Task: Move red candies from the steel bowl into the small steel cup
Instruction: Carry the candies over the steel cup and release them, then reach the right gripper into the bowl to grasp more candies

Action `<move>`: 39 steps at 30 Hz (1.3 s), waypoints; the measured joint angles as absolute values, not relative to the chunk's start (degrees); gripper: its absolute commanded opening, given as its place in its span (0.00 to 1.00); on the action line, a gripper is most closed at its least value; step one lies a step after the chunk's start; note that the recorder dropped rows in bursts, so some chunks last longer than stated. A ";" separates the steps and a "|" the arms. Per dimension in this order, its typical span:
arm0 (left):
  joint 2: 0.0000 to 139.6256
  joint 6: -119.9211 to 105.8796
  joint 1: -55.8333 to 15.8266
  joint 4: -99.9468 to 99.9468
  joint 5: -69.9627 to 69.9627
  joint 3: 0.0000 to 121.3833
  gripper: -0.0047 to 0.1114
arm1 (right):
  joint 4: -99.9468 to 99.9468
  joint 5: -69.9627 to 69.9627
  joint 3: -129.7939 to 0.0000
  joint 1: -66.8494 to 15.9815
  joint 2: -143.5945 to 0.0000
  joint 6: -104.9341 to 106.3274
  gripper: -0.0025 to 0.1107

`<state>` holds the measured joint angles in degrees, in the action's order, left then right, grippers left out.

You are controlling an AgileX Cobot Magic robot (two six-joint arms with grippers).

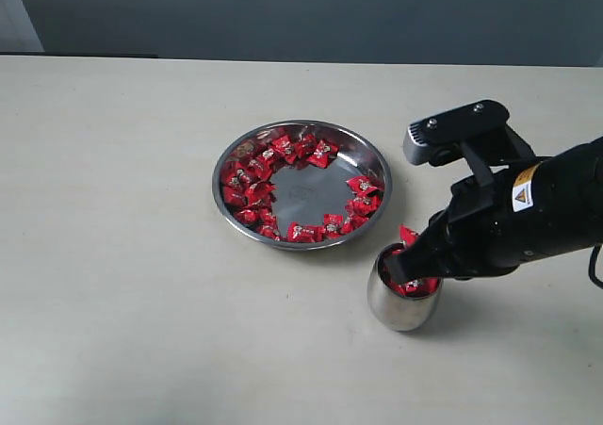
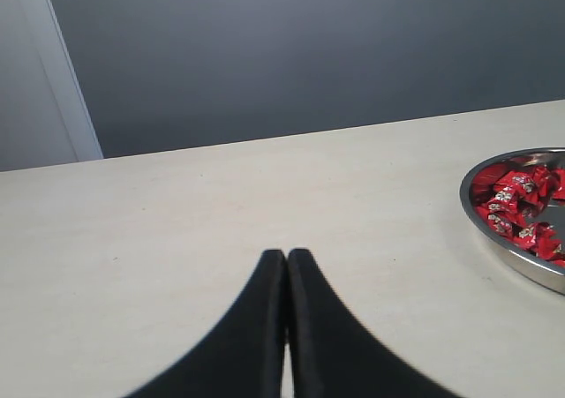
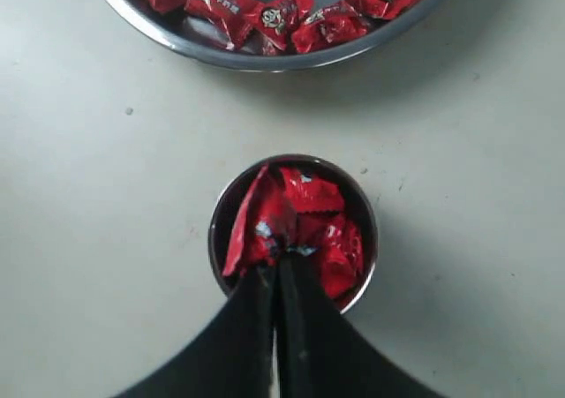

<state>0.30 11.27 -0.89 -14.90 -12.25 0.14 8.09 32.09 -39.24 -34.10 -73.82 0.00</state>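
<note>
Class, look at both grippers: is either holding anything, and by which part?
The right gripper pinches a red candy by its foil edge, over the small steel cup. The left gripper is shut on nothing.

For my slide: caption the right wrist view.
Right gripper, shut on a red candy, at the mouth of the cup; bowl beside it.

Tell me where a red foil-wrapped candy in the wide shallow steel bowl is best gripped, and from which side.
Probably across its squarish middle, from straight above. The red foil-wrapped candies lie flat against the low rim of the wide shallow steel bowl, blocking sideways approaches.
</note>
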 measured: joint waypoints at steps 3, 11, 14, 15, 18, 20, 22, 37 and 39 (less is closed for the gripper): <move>0.30 11.27 -0.89 -14.90 -12.25 0.14 0.04 | 8.09 32.97 -39.24 -34.10 -73.82 0.57 0.17; 0.30 11.27 -0.89 -14.90 -12.25 0.14 0.04 | 8.09 33.10 -39.24 -34.10 -73.82 1.52 0.22; 0.30 11.27 -0.89 -14.90 -12.25 0.14 0.04 | 8.09 32.44 -39.24 -34.10 -73.82 1.52 0.22; 0.30 11.27 -0.89 -14.90 -12.25 0.14 0.04 | 8.09 31.77 -39.24 -34.10 -73.82 1.52 0.22; 0.30 11.27 -0.89 -14.90 -12.25 0.14 0.04 | 8.44 27.14 -39.24 -34.10 -73.82 1.52 0.22; 0.30 11.27 -0.89 -14.90 -12.25 0.14 0.04 | 9.16 22.40 -39.24 -34.10 -73.82 1.95 0.22; 0.30 11.27 -0.89 -14.90 -12.25 0.14 0.04 | 9.25 20.22 -39.77 -34.10 -74.07 2.34 0.22; 0.30 11.27 -0.89 -14.90 -12.25 0.14 0.04 | 9.60 26.09 -70.93 -34.10 -107.46 10.89 0.25; 0.30 11.27 -0.89 -14.90 -12.25 0.14 0.04 | 9.60 28.29 -74.89 -34.10 -111.25 11.30 0.35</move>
